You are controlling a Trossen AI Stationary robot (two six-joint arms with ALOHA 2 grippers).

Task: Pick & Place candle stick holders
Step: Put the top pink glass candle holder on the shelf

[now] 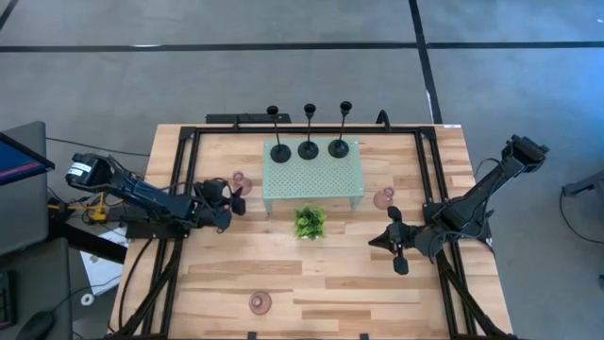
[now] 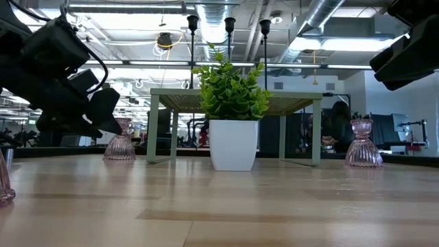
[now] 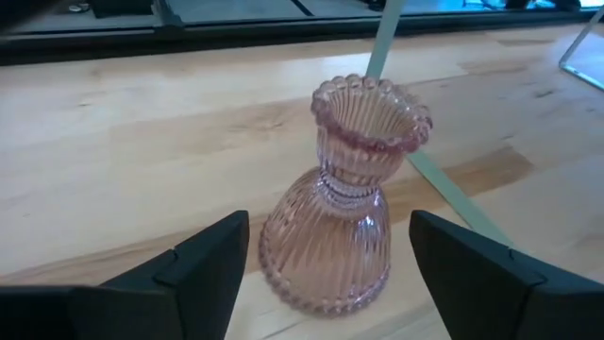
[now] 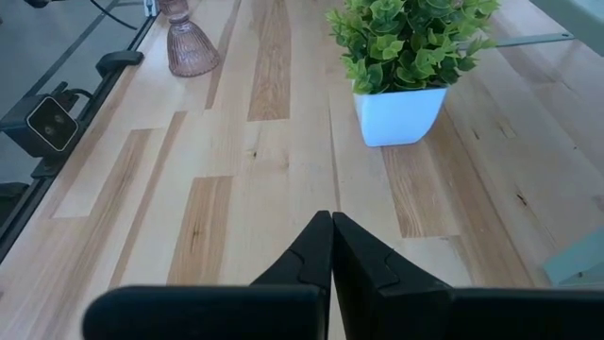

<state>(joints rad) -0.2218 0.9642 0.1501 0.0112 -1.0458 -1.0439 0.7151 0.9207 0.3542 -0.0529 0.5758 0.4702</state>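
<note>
Three black candle stick holders [image 1: 308, 144] stand by their round bases on the mint-green perforated stand [image 1: 312, 179]. Three pink glass holders stand on the table: one at the left [image 1: 240, 182], one at the right [image 1: 383, 198], one near the front edge [image 1: 260, 302]. My left gripper [image 1: 236, 197] is open just left of the left pink holder [image 3: 342, 198], its fingers on either side of it without touching. My right gripper [image 1: 376, 242] is shut and empty, right of the plant.
A small green plant in a white pot [image 1: 310, 223] stands in front of the stand, between the two grippers. A dark metal frame [image 1: 429, 170] runs along the table's sides and back. Bare wood lies in the table's front half.
</note>
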